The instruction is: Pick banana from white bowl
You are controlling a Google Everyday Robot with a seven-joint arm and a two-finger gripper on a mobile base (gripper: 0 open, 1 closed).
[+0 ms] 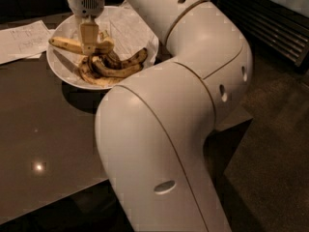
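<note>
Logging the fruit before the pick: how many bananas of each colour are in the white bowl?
yellow banana, with the gripper down at its middle: 1
brown spotted bananas: 3, as far as the pile shows
Total: 4, all in the white bowl
</note>
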